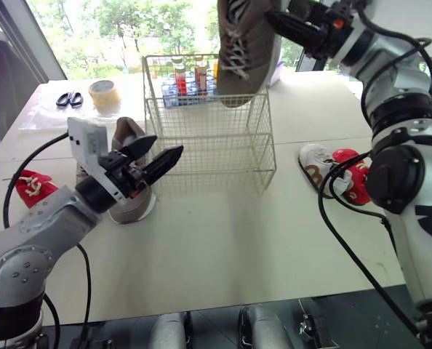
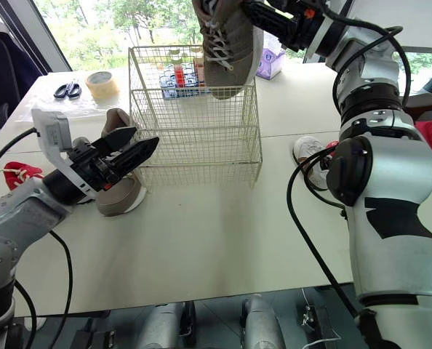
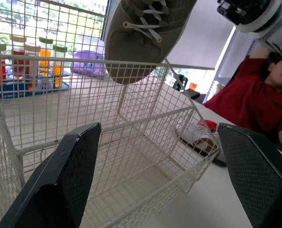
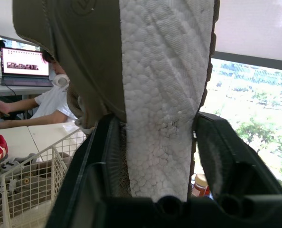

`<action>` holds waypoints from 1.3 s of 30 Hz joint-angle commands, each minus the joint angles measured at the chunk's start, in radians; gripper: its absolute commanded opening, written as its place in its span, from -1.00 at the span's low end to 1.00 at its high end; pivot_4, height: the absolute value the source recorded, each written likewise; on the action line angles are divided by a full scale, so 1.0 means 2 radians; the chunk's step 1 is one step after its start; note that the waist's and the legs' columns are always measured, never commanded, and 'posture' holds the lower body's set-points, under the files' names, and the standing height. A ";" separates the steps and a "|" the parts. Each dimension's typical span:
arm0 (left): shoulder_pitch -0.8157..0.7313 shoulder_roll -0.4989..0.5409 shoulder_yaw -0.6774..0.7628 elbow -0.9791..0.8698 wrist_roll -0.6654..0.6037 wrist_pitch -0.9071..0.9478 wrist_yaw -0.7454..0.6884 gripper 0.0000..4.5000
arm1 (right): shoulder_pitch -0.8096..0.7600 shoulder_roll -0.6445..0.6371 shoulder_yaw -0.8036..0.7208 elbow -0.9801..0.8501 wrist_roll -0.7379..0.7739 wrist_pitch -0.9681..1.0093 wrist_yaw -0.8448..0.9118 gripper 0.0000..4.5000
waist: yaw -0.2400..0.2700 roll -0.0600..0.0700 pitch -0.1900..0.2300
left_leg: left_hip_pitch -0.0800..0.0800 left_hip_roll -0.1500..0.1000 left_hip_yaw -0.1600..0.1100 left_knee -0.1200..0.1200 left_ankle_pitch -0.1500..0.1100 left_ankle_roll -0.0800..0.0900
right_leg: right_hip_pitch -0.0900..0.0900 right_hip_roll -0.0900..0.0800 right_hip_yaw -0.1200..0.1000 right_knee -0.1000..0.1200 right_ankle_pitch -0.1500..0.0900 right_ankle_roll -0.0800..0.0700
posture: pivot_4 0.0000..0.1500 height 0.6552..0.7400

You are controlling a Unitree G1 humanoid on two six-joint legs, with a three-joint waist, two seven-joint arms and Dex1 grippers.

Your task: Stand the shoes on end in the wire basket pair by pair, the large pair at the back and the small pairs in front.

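The right gripper (image 1: 274, 23) is clamping down tight on a big grey-brown shoe (image 1: 241, 54), with one finger on each side of the white sole. It's holding the shoe up in the air, toe pointing down, right above the back part of the wire basket (image 1: 216, 145). The toe is hanging about level with the rim, and nothing is sitting in the basket.

The left gripper (image 1: 167, 145) is hovering near the basket's left front corner with its fingers (image 3: 67, 175) spread wide and nothing between them. The other big shoe (image 2: 120, 195) is lying on the table just under and behind it; can't tell if they're touching.

The pale table (image 1: 223, 247) is also carrying a small red shoe (image 1: 33, 187) far left, and a small white shoe (image 1: 314, 163) and red shoe (image 1: 354, 174) huddling together on the right. Behind the basket there's a rack of bottles (image 1: 187, 76), a tape roll (image 1: 104, 94) and scissors (image 1: 69, 99). Green trees are showing through the window (image 1: 114, 22), and a person in red (image 3: 255, 95) is sitting off to the right.
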State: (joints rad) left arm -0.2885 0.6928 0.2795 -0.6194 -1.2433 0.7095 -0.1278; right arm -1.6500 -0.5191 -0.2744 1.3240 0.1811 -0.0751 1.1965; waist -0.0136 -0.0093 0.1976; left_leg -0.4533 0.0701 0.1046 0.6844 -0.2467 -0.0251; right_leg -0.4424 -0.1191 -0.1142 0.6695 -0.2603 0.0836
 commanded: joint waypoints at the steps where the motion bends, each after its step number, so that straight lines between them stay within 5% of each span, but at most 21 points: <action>1: 0.004 -0.003 0.003 -0.007 0.009 -0.006 -0.005 0.78 | -0.014 0.007 -0.007 -0.011 0.006 -0.009 0.005 -0.41 | 0.000 0.000 0.000 | 0.000 0.000 0.000 0.000 0.000 0.000 | 0.000 0.000 0.000 0.000 0.000 0.000 | 1.00 -0.09; 12: 0.020 -0.012 -0.003 -0.015 0.025 -0.001 -0.002 0.78 | -0.018 0.031 -0.026 -0.016 0.022 -0.026 0.058 -0.48 | -0.001 0.000 0.000 | 0.000 0.000 0.000 0.000 0.000 0.000 | 0.000 0.000 0.000 0.000 0.000 0.000 | 1.00 -0.09; 20: 0.019 -0.012 -0.006 -0.017 0.034 0.002 0.004 0.78 | 0.001 0.028 0.018 -0.003 -0.039 -0.066 0.012 -0.48 | 0.000 0.000 0.000 | 0.000 0.000 0.000 0.000 0.000 0.000 | 0.000 0.000 0.000 0.000 0.000 0.000 | 1.00 -0.09; 26: 0.016 -0.016 -0.014 -0.019 0.038 0.004 0.012 0.78 | 0.010 0.014 0.025 0.002 -0.056 -0.064 -0.021 0.89 | 0.000 0.000 0.000 | 0.000 0.000 0.000 0.000 0.000 0.000 | 0.000 0.000 0.000 0.001 0.000 0.000 | 1.00 -0.09; 27: 0.015 -0.017 -0.015 -0.018 0.039 0.004 0.012 0.78 | 0.010 0.011 0.024 0.002 -0.056 -0.064 -0.023 0.98 | 0.000 0.000 0.000 | 0.000 0.000 0.000 0.000 0.000 0.000 | 0.000 0.000 0.000 0.001 0.000 0.000 | 1.00 -0.09; 39: -0.022 -0.022 -0.033 0.005 0.045 0.017 0.003 0.78 | 0.022 -0.046 -0.005 -0.012 -0.035 -0.060 -0.028 0.98 | 0.000 0.000 0.000 | 0.001 0.000 0.000 0.000 0.000 0.000 | 0.000 0.000 0.000 0.001 0.000 0.000 | 1.00 -0.09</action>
State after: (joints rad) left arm -0.3112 0.6464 0.2011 -0.5945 -1.1470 0.7418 -0.1129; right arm -1.5904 -0.5896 -0.2637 1.3470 0.0859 -0.1875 1.1462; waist -0.0128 -0.0094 0.1975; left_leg -0.4517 0.0700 0.1047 0.6850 -0.2463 -0.0255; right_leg -0.4415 -0.1191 -0.1138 0.6712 -0.2603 0.0836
